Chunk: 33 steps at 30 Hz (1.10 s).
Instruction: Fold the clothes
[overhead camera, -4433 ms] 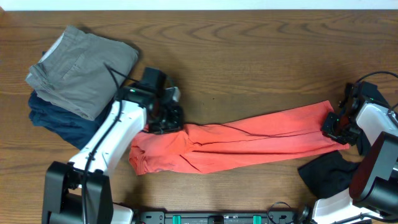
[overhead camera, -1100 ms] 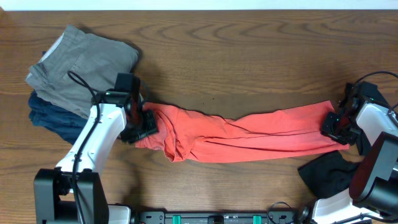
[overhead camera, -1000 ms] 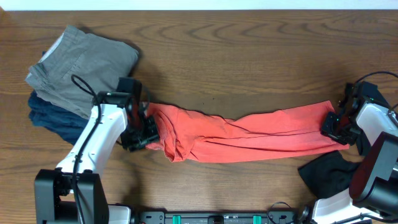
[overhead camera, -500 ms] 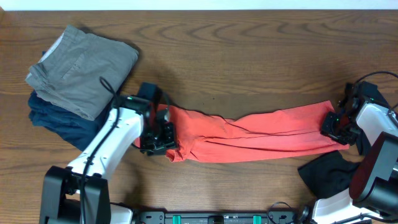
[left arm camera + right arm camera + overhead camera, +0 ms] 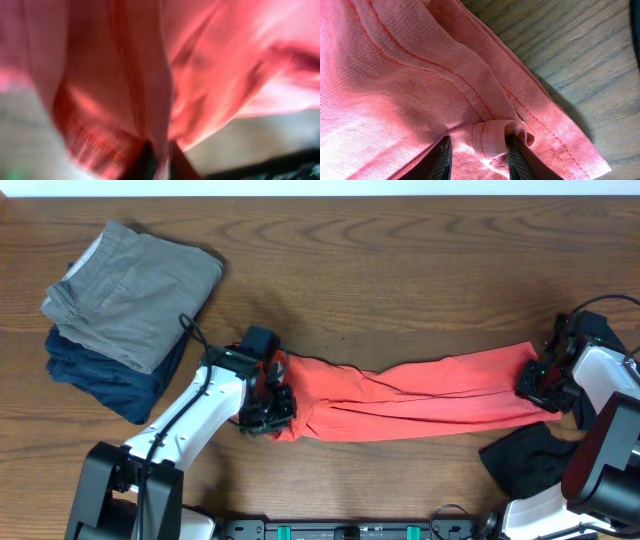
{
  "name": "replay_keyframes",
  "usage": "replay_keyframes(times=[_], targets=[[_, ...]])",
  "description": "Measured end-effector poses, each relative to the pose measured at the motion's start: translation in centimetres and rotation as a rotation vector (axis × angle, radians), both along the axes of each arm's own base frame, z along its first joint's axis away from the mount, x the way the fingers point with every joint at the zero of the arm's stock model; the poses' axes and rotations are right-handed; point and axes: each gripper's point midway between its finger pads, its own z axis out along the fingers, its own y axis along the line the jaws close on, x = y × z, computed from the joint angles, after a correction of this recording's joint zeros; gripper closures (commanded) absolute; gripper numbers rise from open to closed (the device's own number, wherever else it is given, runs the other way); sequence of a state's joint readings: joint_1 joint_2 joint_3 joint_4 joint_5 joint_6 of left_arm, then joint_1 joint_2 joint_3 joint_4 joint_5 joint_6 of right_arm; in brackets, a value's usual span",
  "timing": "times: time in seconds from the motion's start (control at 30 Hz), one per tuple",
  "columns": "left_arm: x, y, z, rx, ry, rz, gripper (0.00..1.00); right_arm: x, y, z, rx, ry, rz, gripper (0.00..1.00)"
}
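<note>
T-shirt (image 5: 420, 395) lies bunched lengthwise; left tool (image 5: 274, 414) clenched on one end, blurred up close; right tool (image 5: 479, 149) part open around a fold near the hem.

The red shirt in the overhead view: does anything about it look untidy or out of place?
Yes. The red shirt is bunched into a long, wrinkled strip instead of lying flat, with the left pincer gripping one end and the right pincer part open at the other. A black garment also lies crumpled near its right end.
</note>
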State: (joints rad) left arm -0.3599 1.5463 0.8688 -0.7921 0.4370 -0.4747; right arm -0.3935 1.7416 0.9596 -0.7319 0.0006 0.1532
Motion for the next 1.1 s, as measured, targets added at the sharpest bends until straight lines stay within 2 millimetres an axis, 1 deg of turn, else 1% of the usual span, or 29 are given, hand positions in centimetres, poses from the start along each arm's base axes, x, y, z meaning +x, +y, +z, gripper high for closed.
replay_keyframes(times=[0.07,0.17,0.23,0.3,0.43,0.5,0.53,0.57,0.6,0.67,0.7,0.77,0.83,0.97,1.0,1.03,1.1], targets=[[0.7,-0.3,0.0,-0.014,-0.031,0.001,0.94,0.0,0.0,0.0,0.000,0.000,0.000,0.65],[1.3,-0.9,0.3,-0.042,-0.052,0.001,0.94,0.0,0.0,0.0,0.000,0.000,0.000,0.65],[2.2,-1.4,0.6,-0.071,-0.085,0.001,0.94,0.0,0.0,0.0,0.000,0.000,0.000,0.65],[4.1,-2.4,1.5,-0.113,-0.161,0.001,0.94,0.0,0.0,0.0,0.000,0.000,0.000,0.65],[8.8,-4.2,3.7,-0.195,-0.353,0.015,0.93,0.0,0.0,0.0,0.000,0.000,0.000,0.65],[10.5,-4.6,4.6,-0.210,-0.432,0.019,0.86,0.0,0.0,0.0,0.000,0.000,0.000,0.65],[11.1,-4.5,4.8,-0.204,-0.456,0.027,0.78,0.0,0.0,0.0,0.000,-0.001,0.000,0.65],[11.5,-4.3,4.8,-0.190,-0.472,0.037,0.63,0.0,0.0,0.0,0.000,0.000,0.000,0.65],[11.6,-4.0,4.7,-0.170,-0.476,0.049,0.52,0.0,0.0,0.0,0.000,0.000,0.000,0.65],[11.5,-3.5,4.3,-0.140,-0.468,0.059,0.44,0.0,0.0,0.0,0.000,0.000,0.000,0.65],[11.3,-3.2,4.0,-0.123,-0.455,0.063,0.43,0.0,0.0,0.0,0.000,0.000,0.000,0.65],[10.7,-2.8,3.6,-0.099,-0.428,0.064,0.43,0.0,0.0,0.0,0.000,0.000,0.000,0.65],[10.1,-2.5,3.2,-0.080,-0.404,0.059,0.49,0.0,0.0,0.0,0.000,0.000,0.000,0.65],[8.9,-1.5,3.1,-0.047,-0.371,0.017,0.54,0.0,0.0,0.0,0.000,0.000,0.000,0.65],[8.4,-1.0,3.4,-0.038,-0.365,0.009,0.54,0.0,0.0,0.0,0.000,0.000,0.000,0.65],[8.1,-0.4,4.3,-0.032,-0.370,0.007,0.54,0.0,0.0,0.0,0.000,-0.001,0.000,0.65],[8.0,0.7,6.5,-0.023,-0.420,0.019,0.56,0.0,0.0,0.0,0.000,-0.001,0.000,0.65]])
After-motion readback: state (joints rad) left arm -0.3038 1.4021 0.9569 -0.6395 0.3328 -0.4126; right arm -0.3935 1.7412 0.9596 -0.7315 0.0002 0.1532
